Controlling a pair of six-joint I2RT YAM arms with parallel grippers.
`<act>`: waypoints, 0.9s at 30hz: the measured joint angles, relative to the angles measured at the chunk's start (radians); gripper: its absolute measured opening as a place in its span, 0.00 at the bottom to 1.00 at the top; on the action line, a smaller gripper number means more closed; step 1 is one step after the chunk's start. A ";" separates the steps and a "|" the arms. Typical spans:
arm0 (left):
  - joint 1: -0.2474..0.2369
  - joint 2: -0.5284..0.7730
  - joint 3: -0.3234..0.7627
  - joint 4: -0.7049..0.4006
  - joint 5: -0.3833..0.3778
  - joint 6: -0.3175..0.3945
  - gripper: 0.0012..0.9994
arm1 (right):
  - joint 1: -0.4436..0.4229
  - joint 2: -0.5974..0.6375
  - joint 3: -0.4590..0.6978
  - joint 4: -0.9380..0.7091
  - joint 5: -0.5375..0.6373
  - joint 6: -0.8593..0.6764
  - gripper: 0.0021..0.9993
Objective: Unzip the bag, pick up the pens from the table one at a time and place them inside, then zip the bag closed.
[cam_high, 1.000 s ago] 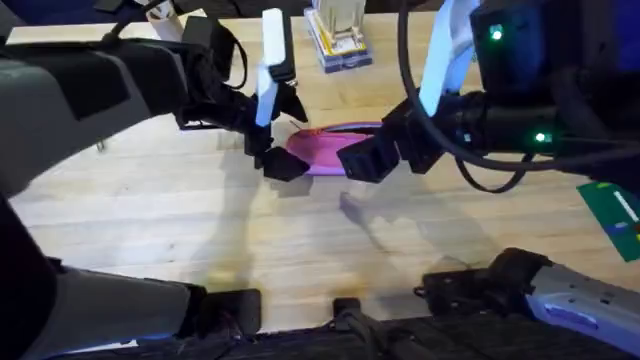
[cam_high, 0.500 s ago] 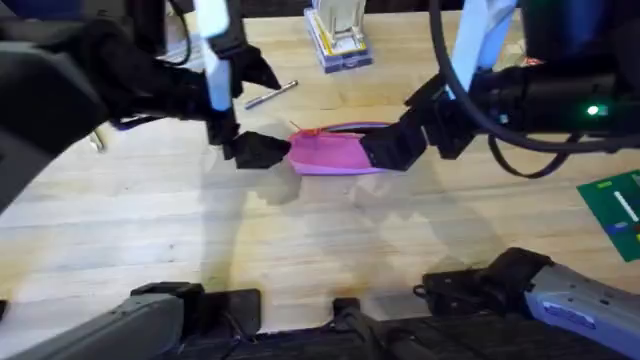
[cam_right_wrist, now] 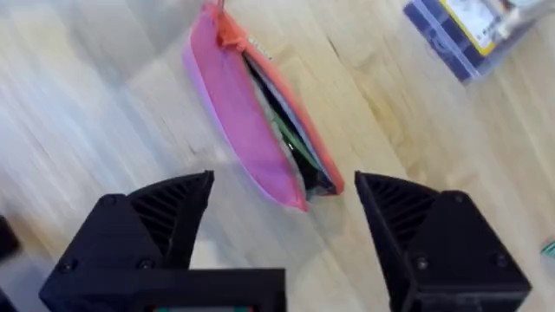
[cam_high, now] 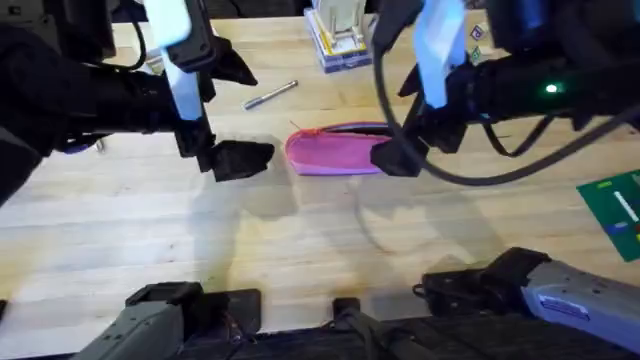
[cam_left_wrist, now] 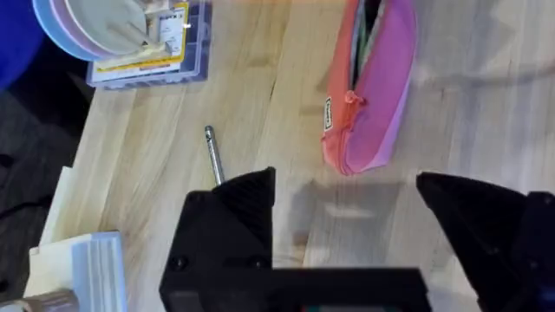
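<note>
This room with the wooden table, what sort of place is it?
Probably a robot lab or workshop: two machine arms, left claw and right claw, hang over a wooden table holding a pink pouch and a pen.

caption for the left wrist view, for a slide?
Left hand open above the table, short of the unzipped pink bag, with a silver pen lying beside its finger.

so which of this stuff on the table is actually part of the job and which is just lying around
Part of the job:
- pink bag, zipper open
- silver pen on the table

Just lying about:
- clear plastic box
- green card at the table's right edge
</note>
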 joint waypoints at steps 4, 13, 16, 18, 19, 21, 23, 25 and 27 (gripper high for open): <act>0.000 -0.006 0.000 -0.001 -0.010 0.000 0.99 | 0.000 0.038 0.000 0.000 0.003 -0.095 0.99; 0.000 -0.006 0.000 -0.001 -0.024 0.000 0.99 | 0.000 0.053 0.000 0.046 0.004 -0.165 0.11; 0.000 -0.006 0.000 -0.001 -0.025 0.000 0.99 | 0.000 0.055 0.000 0.048 0.003 -0.169 0.03; 0.000 -0.006 0.000 -0.001 -0.025 0.000 0.99 | 0.000 0.064 0.001 0.052 0.003 -0.171 0.03; 0.000 -0.006 0.000 -0.001 -0.025 0.000 0.99 | 0.000 0.074 0.002 0.053 0.000 -0.172 0.03; 0.000 -0.006 0.000 -0.001 -0.025 0.000 0.99 | 0.000 0.101 0.002 0.053 -0.017 -0.172 0.03; 0.000 -0.006 0.000 -0.001 -0.025 0.000 0.99 | 0.000 0.134 0.002 0.054 -0.039 -0.173 0.03; 0.000 -0.006 0.000 -0.001 -0.025 0.000 0.99 | 0.000 0.171 0.002 0.055 -0.055 -0.181 0.03; 0.000 -0.006 0.000 -0.001 -0.025 0.000 0.99 | 0.000 0.207 0.002 0.055 -0.066 -0.188 0.03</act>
